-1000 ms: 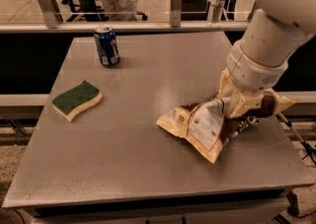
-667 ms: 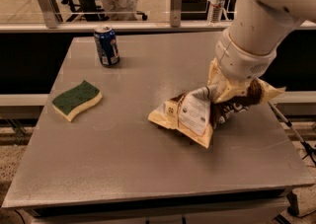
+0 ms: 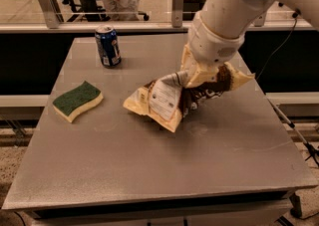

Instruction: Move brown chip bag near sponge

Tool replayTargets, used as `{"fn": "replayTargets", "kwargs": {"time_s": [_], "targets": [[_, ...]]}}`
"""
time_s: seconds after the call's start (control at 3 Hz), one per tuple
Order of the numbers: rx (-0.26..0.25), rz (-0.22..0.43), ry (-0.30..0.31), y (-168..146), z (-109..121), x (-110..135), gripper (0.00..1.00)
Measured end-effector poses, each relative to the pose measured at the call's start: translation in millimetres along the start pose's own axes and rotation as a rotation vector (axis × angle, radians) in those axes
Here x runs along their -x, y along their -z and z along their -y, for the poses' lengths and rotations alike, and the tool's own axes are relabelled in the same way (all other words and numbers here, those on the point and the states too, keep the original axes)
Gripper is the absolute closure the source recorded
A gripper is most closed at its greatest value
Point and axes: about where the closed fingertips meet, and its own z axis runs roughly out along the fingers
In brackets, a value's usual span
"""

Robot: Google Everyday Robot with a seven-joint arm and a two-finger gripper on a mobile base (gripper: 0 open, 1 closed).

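1. Desk (image 3: 149,170): a grey, smooth top on which all items are carried. Little friction is to be expected under a sliding bag.
2. Arm (image 3: 224,16): a white arm is shown reaching down from above the far right corner toward the middle of the desk.
3. Brown chip bag (image 3: 164,101): it is found at mid-desk, somewhat nearer the right edge, and well apart from the sponge. Its right end is raised into the air, while its left end droops to the surface or just above it, which of the two cannot be told. The white label panel is turned outward. The bag is judged light, soft and crinkly, with slippery film and breakable contents. A firm pinch on a gathered fold or sealed edge is therefore advised rather than a squeeze across the filled belly. Sagging and swinging of the free end should be allowed for.
4. Tool (image 3: 202,76): it is seen below the wrist, clamped on the crumpled upper middle of the bag, which hangs from it.
5. Sponge (image 3: 77,100): it lies flat near the left edge, about midway along it, with the green face up over yellow foam.
6. Soda can (image 3: 108,46): it stands upright near the far left corner, apart from both sponge and bag.
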Motion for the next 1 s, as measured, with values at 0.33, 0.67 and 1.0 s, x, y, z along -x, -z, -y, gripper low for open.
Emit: {"fn": "replayTargets", "kwargs": {"time_s": [0.33, 0.67, 1.0], "targets": [[-0.010, 0.043, -0.027, -6, 21, 21, 1.00], [-0.004, 0.095, -0.047, -10, 36, 46, 1.00], [0.012, 0.137, -0.063, -11, 40, 68, 0.84]]}}
